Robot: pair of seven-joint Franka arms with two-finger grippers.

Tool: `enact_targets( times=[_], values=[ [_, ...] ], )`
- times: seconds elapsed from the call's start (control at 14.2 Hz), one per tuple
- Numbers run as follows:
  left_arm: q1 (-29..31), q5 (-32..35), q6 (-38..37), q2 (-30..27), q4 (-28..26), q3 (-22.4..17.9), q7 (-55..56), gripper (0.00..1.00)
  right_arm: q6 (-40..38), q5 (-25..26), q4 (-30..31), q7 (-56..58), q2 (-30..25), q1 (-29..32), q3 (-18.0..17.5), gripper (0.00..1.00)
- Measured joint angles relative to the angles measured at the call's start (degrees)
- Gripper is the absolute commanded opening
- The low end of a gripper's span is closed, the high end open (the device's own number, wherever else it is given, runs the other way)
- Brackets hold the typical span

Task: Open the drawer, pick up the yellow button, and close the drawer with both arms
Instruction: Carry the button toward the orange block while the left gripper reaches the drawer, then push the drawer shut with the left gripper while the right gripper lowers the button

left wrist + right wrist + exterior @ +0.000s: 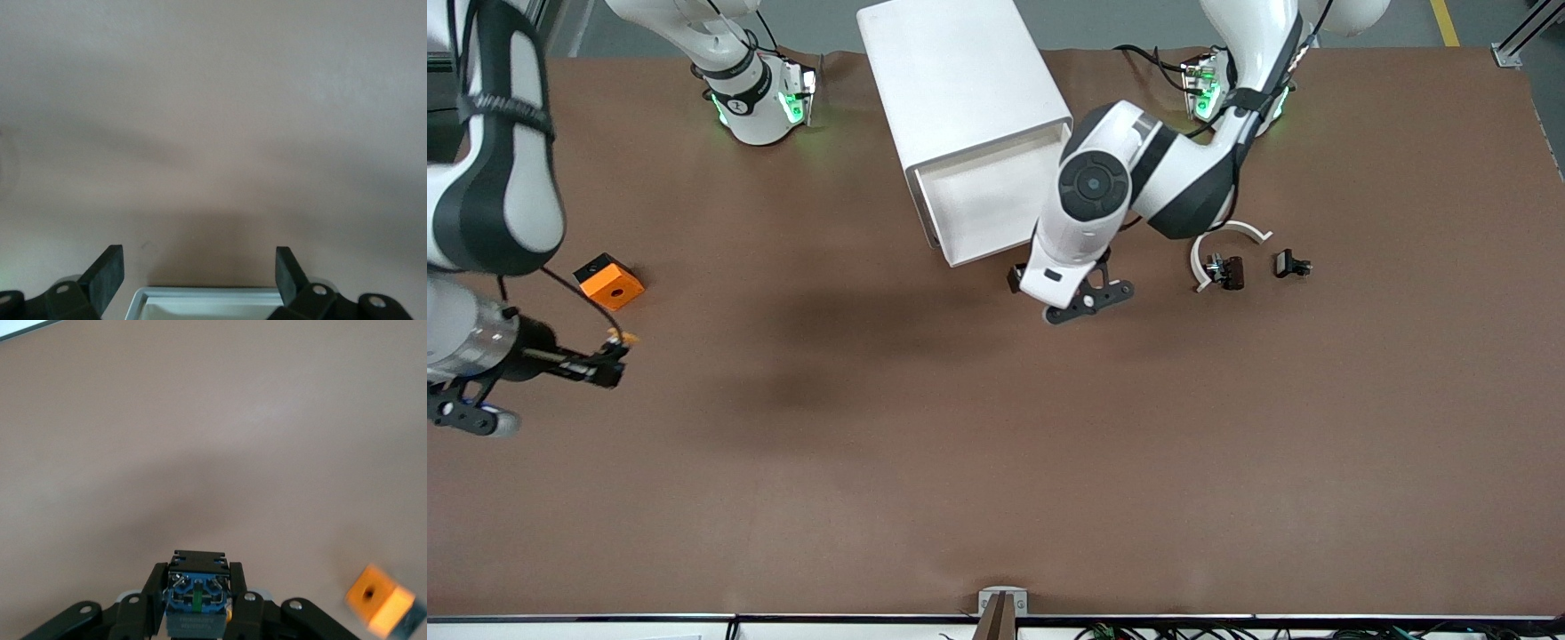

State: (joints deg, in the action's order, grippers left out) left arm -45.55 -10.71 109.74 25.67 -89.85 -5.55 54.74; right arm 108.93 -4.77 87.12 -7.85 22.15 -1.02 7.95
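- Your right gripper is clamped on the button, aloft over the table's right-arm end beside the orange block.
- Your left gripper stands wide, holding nothing, straddling the open drawer's front edge.
- Taking looks done; closing remains. Next, push that drawer squarely into the cabinet.

Open brown tabletop nearer the camera, clutter toward the arm bases.
The pulled-out shallow white drawer juts from the boxy white cabinet; a curved white ring piece with small black clips and an orange square block crowd either end.
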Motion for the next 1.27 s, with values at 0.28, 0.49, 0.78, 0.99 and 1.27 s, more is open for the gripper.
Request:
enact_targets(
  times=[0.28, 0.49, 0.78, 0.99, 1.27],
  values=[
    [-3.0, 1.0, 0.0, 0.0, -0.9, 0.0, 0.4, 1.0, 13.0, 0.0, 5.6, 10.2, 4.7, 6.2, -0.1, 0.0],
    [-4.7, 1.4, 0.0, 0.0, -1.2, 0.1, 0.4, 1.0, 17.3, 0.0, 5.7, 14.3, 8.3, 9.0, -0.2, 0.0],
    [-5.4, 1.5, 0.1, 0.0, -1.2, 1.8, 0.5, 1.0, 24.2, 0.0, 5.6, 19.8, 12.2, 11.4, -0.2, 0.0],
    [-5.4, 1.3, 0.0, 0.0, -1.4, 3.8, 3.3, 1.0, 28.3, 0.0, 5.3, 23.0, 15.9, 12.1, -0.3, 0.0],
    [-5.4, -3.2, -0.1, 0.0, -1.9, 5.1, 5.7, 1.0, 28.7, 0.0, 4.0, 25.4, 18.3, 12.2, -0.5, 0.0]
  ],
)
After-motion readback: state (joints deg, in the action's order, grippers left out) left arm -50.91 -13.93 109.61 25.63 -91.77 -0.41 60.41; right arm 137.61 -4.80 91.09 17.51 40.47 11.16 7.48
